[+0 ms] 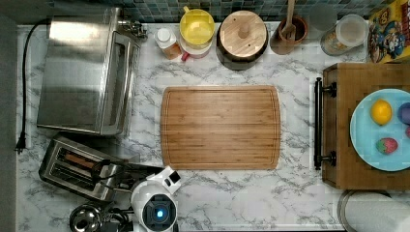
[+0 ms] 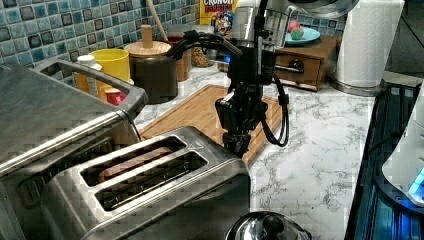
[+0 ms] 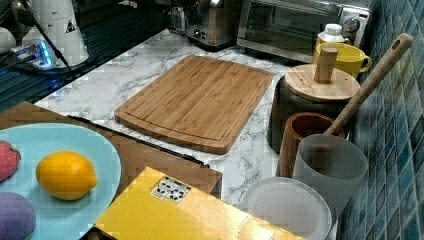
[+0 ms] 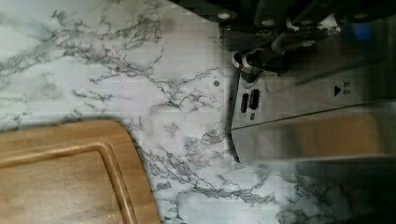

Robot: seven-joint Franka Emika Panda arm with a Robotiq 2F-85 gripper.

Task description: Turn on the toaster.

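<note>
Stainless-steel toaster [image 1: 72, 166] sits on the marble counter [image 1: 251, 193], off the cutting board's [image 1: 220, 126] lower-left corner in the top view, just below the big toaster oven [image 1: 84, 70]. Bread-coloured piece visible in one slot. End effector [image 2: 236, 142] hangs at the toaster's end nearest the board, right up against it in the left view; whether it touches the lever, can't tell. How far its fingers are apart: hardly at all, nothing seen held. Small shiny kettle [image 1: 86, 218] next to the toaster, away from the board. Wrist view has the toaster's [image 4: 303, 107] steel end w/ dark slots, board corner [image 4: 70, 172] nearby.
</note>
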